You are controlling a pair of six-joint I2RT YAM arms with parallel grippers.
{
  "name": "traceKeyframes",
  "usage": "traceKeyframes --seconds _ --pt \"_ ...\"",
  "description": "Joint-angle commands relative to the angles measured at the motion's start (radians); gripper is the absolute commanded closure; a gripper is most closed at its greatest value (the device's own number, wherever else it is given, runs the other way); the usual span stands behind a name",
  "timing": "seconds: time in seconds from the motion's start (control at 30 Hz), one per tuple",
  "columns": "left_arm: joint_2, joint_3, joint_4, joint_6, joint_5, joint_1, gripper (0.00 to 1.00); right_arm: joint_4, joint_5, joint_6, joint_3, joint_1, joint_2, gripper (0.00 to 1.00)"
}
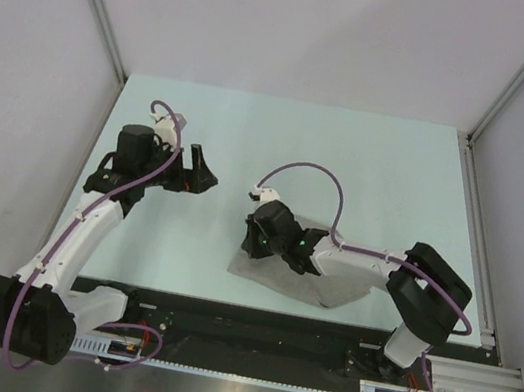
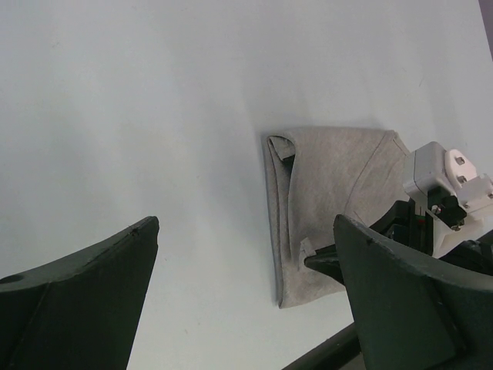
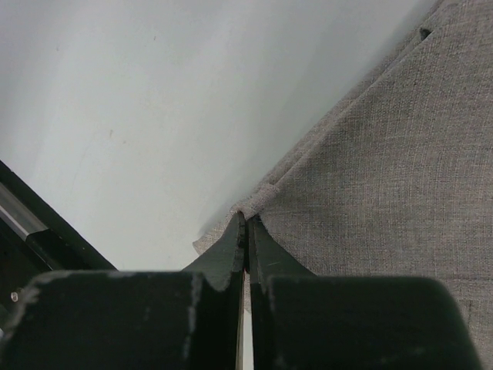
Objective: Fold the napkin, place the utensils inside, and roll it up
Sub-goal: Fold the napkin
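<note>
Light-grey napkin (image 2: 327, 189), folded, lying flat, near table (image 1: 253, 134) front edge

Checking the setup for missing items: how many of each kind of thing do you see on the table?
Napkin: 1
Claws: 2, left claw and right claw
Utensils: 0 in view
Total: 3

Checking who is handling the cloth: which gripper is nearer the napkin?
Right. The right gripper is on the napkin, jaws shut and pinching its edge. The left gripper hangs open, apart from the napkin, off to its left.
</note>
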Motion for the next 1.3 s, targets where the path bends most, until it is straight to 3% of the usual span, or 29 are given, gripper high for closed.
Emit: traceKeyframes --seconds 0.0,0.13,0.2,0.23,0.33,0.67,0.8,0.97,1.27 --pt "-0.017 -0.003 0.031 -0.01 0.026 0.013 0.0 0.011 0.004 0.012 0.001 0.016 0.006 1.0" --pt "-0.015 -0.003 0.032 -0.01 0.026 0.013 0.0 0.006 -0.02 -0.003 0.006 0.025 -0.003 0.94" --pt "-0.015 -0.003 0.031 -0.01 0.026 0.013 0.0 0.006 -0.027 -0.021 0.007 0.039 -0.018 0.86" --pt "-0.015 -0.003 0.031 -0.01 0.026 0.013 0.0 -0.026 -0.028 -0.026 0.007 0.042 -0.023 0.75" --pt "-0.012 -0.003 0.031 -0.01 0.023 0.014 0.0 -0.069 -0.024 -0.055 0.015 0.062 -0.043 0.57" --pt "0.015 -0.017 0.054 -0.022 0.017 0.013 0.03 -0.17 0.064 -0.099 -0.014 0.093 -0.254 0.3" --pt "0.026 -0.06 0.129 -0.138 0.015 -0.035 0.06 -0.214 0.116 -0.051 -0.048 0.007 -0.306 0.27" --pt "0.112 -0.124 0.321 -0.258 -0.051 -0.217 0.05 -0.196 0.067 0.026 -0.143 -0.16 -0.375 0.26" --pt "0.472 -0.126 0.609 -0.335 0.112 -0.234 0.09 -0.262 -0.043 0.109 -0.353 -0.406 -0.614 0.24"
